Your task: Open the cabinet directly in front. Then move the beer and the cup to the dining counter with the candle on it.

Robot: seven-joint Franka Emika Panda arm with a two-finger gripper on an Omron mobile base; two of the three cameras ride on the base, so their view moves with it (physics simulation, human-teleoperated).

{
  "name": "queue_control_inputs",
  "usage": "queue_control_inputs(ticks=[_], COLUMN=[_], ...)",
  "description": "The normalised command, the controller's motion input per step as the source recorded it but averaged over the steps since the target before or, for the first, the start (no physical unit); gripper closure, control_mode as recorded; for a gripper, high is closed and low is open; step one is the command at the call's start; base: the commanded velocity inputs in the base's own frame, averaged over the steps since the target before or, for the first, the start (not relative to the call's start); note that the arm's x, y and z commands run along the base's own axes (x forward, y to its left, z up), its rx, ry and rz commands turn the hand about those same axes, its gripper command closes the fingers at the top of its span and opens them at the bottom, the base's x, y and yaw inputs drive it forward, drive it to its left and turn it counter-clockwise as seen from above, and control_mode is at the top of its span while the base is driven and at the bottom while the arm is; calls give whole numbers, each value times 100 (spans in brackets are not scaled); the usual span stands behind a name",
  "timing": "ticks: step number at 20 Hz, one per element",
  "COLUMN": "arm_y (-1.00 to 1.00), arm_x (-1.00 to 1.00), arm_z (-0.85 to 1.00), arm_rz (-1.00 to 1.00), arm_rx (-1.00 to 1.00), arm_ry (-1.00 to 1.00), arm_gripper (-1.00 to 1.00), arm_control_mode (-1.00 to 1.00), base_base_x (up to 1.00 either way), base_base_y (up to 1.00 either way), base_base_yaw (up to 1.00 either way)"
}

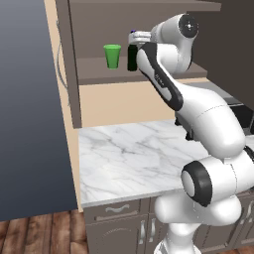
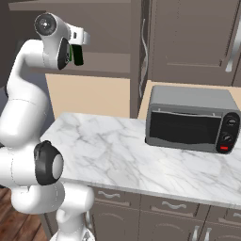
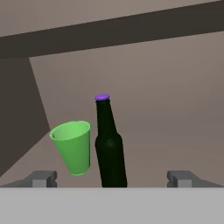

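Hand view: gripper (image 3: 112, 178) spread wide, empty, aimed at beer (image 3: 109, 144) beside cup (image 3: 72, 146) on cabinet shelf (image 1: 94, 74). Right base view adds toaster oven (image 2: 190, 118) on worktop (image 2: 122, 155).

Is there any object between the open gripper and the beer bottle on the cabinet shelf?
Nothing visible is in the way. In the hand view the beer stands upright on the cabinet shelf, straight ahead between the two spread fingertips of the gripper. The cup stands just beside the beer, outside the direct path.
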Motion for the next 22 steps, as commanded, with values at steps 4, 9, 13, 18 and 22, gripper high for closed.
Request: queue_control_inputs(ticks=[4,9,13,18,22], arm_y=[5,15,14,5,11], arm_x=[23,20,23,25,34], arm_z=[0,0,0,0,0], arm_rz=[0,0,0,0,0], arm_rx=[0,0,0,-1,-1], arm_ry=[0,0,0,0,2], arm_gripper=[-100,-100,-100,-100,-100], arm_control_mode=[-100,-100,-100,-100,-100], base_base_x=[0,0,0,0,0], base_base_y=[0,0,0,0,0], base_base_yaw=[0,0,0,0,0])
